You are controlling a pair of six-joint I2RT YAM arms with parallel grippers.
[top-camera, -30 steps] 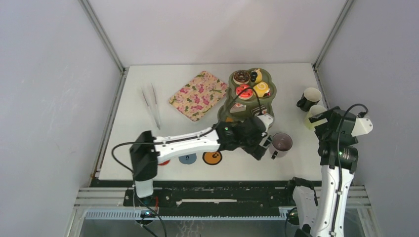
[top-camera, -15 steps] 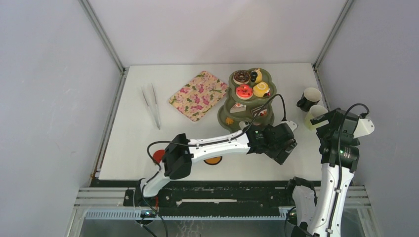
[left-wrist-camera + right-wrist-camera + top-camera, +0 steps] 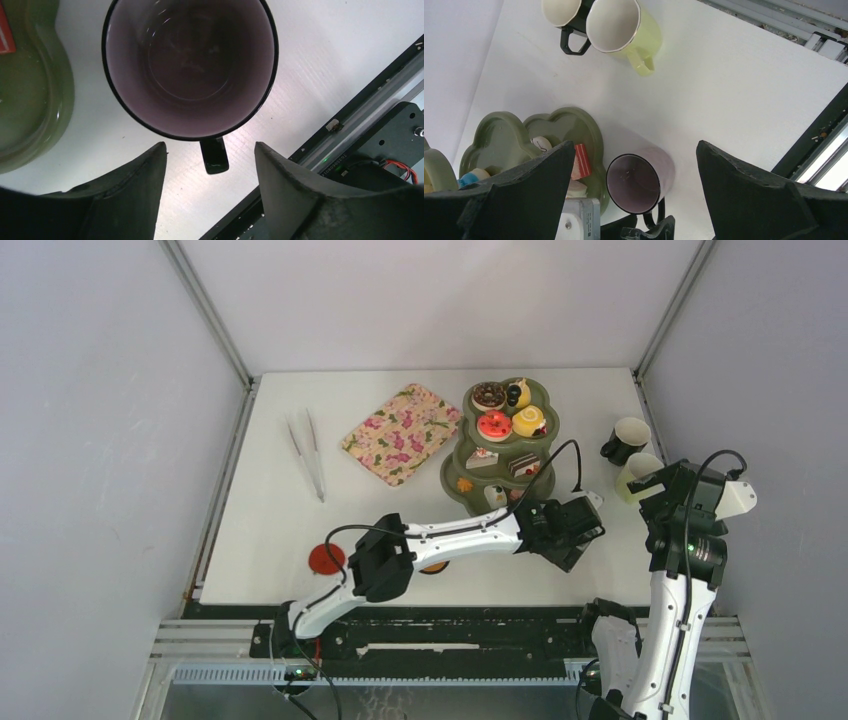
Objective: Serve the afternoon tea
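The olive-green three-tier stand [image 3: 548,430] holds toy donuts, a cupcake and cake slices [image 3: 494,425]. My left gripper [image 3: 568,530] hovers right of the stand's bottom tier, hiding a pale pink mug in the top view. In the left wrist view it [image 3: 209,150] is open, its fingers either side of the black handle [image 3: 214,156] of that mug [image 3: 190,65], not touching. My right gripper [image 3: 662,485] is open and empty, high above the table. Its view [image 3: 631,150] shows the pink mug [image 3: 639,182], a black mug [image 3: 561,12] and a yellow mug [image 3: 624,25].
A pink floral tray [image 3: 402,432] and white tongs [image 3: 308,452] lie left of the stand. A red coaster [image 3: 325,558] and an orange coaster [image 3: 435,566], partly under the left arm, sit near the front edge. The black mug [image 3: 628,437] and yellow mug [image 3: 636,472] stand at the right edge.
My left arm has swung right, from beside the stand to over the pink mug, which it now covers in the top view. The right arm has hardly moved.
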